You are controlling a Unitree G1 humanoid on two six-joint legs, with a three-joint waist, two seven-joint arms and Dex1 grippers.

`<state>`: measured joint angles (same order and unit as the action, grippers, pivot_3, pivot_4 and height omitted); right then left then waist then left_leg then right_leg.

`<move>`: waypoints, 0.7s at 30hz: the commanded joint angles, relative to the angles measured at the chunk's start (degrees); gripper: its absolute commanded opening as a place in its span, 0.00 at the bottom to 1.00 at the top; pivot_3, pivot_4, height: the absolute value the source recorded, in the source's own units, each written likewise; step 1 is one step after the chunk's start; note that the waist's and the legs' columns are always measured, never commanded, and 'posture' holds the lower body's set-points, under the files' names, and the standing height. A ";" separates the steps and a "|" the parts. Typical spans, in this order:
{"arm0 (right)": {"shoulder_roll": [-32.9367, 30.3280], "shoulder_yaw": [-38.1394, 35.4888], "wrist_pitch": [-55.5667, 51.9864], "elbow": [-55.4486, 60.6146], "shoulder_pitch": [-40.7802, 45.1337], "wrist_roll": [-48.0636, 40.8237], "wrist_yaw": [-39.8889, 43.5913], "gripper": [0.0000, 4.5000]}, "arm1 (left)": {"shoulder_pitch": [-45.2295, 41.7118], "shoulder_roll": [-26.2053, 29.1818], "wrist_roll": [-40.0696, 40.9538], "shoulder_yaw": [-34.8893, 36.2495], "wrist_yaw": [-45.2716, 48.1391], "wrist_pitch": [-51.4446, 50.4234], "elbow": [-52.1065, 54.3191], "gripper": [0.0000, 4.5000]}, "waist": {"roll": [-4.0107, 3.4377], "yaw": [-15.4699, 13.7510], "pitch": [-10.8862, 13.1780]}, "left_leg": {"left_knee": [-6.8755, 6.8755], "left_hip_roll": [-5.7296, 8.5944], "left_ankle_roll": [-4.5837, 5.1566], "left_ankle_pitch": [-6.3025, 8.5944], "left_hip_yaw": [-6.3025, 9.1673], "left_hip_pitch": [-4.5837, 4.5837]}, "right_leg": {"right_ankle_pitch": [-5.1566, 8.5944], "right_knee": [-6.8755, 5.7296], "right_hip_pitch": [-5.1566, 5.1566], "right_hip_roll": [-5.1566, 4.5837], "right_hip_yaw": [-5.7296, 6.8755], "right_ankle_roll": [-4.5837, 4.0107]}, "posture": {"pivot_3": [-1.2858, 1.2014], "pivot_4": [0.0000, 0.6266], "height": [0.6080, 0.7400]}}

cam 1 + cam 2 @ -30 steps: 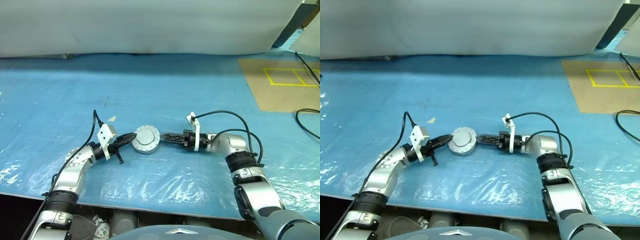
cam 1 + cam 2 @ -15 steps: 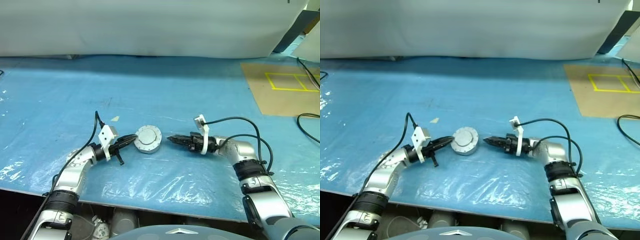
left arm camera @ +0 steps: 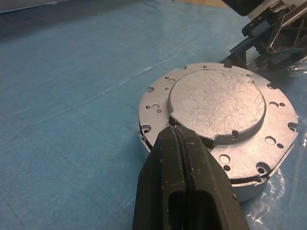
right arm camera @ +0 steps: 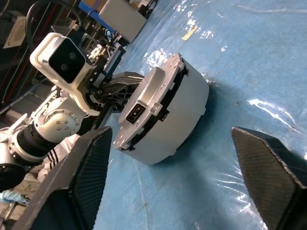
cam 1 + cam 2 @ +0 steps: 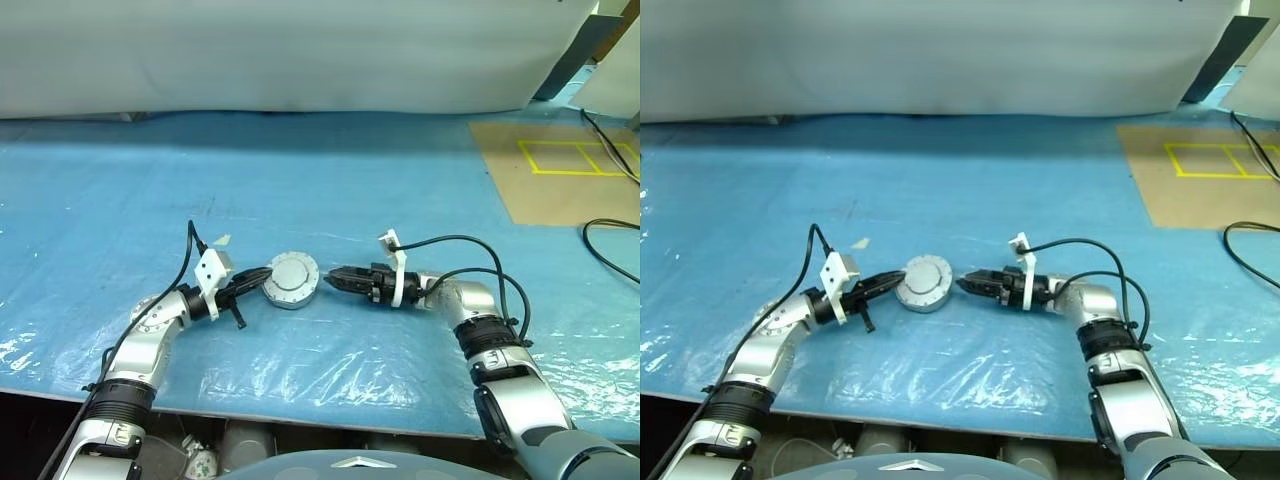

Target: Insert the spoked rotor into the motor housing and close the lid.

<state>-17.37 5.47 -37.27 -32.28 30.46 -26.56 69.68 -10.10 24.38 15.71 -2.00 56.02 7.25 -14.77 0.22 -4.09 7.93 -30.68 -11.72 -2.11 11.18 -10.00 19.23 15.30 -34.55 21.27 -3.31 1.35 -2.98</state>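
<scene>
1. The lid point(image 3: 218, 103) is seen lying on the motor housing point(image 4: 180, 122), mid-table on blue sheeting point(image 5: 400, 170); the rotor is judged inside.
2. Left gripper point(image 3: 175, 136): fingers together, tips at the lid's edge.
3. Right gripper point(image 4: 177, 187): fingers spread wide, nothing held.
4. Only final seating is judged left.

We see two arms of brushed silver metal, jointed with ribbed black collars. Each wrist carries a white bracket holding a small camera block point(image 4: 62, 57), its dark lens square-framed. Black cables loop from both brackets back along the forearms. The left gripper point(image 3: 178, 143) and right gripper point(image 5: 334, 275) end in matte black fingers, seemingly textured on the right.
</scene>
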 commanded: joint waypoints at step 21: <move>0.74 1.26 -14.45 -5.07 1.75 -0.28 1.48 1.00 | 1.63 0.09 -1.06 -1.42 -0.11 -0.82 0.27 0.00 | -0.03 -0.28 -0.01 | 0.35 0.03 -0.25 -0.10 -0.04 0.39 | 0.22 0.13 0.21 0.01 0.14 -0.05 | 0.52 0.24 1.00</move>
<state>-19.20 5.39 -49.16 -34.85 32.83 -28.98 76.46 -9.61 24.38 15.78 -2.38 55.88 7.16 -14.12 0.20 -4.37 7.93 -30.33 -11.69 -2.36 11.08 -10.03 19.62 15.53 -34.43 21.47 -3.30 1.47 -3.03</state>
